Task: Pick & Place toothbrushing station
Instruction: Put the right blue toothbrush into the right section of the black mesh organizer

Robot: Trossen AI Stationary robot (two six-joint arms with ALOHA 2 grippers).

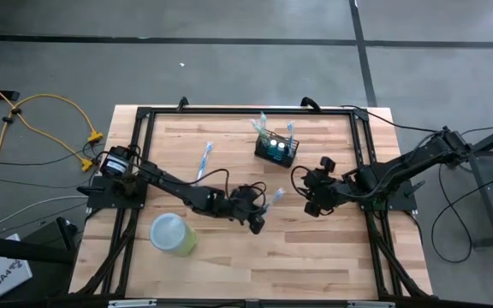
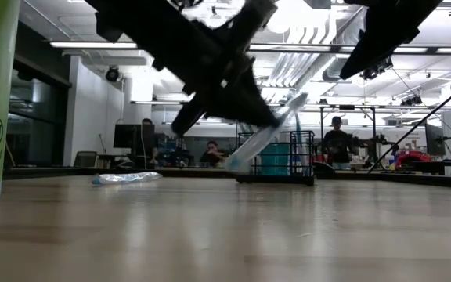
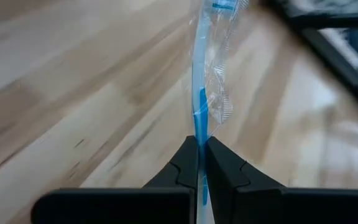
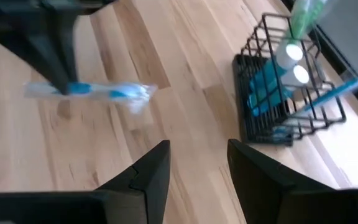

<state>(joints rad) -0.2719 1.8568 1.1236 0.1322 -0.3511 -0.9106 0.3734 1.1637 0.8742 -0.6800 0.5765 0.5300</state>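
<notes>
basket (image 1: 276, 151) sits far; left gripper (image 1: 258, 216) pinches, seemingly, a wrapped toothbrush (image 3: 199, 93); right gripper (image 4: 197, 163) gapes.

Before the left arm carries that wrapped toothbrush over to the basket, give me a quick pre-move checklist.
1. Grip: left gripper shut on the wrapped toothbrush - ok.
2. Lift: toothbrush off the table, seen in the low view - ok.
3. Target: wire basket upright near the far edge - ok.
4. Free room in basket: it already holds tubes and brushes - cannot tell.
5. Right gripper open, empty, close beside the path - not ok.
6. Spare toothbrush and green cup away from the route - ok.
</notes>
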